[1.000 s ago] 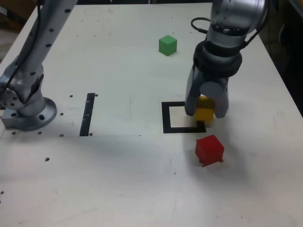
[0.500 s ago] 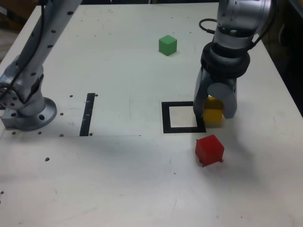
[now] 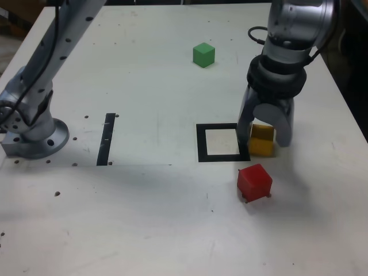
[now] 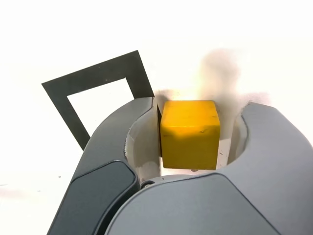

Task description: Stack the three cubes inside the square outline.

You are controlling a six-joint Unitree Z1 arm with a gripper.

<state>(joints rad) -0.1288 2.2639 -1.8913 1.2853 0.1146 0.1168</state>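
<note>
You've stacked nothing yet — the yellow cube (image 3: 262,140) sits between your parted jaws, just outside the square outline (image 3: 200,142); the red cube (image 3: 254,181) and green cube (image 3: 203,54) lie apart on the desk.

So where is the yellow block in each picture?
Exterior view: the yellow cube sits between the gripper fingers, just past the square outline on the exterior view's right.
Wrist view: the yellow cube fills the middle, between the two fingers.
Shared landmark: the square outline, beside the cube in both.
</note>
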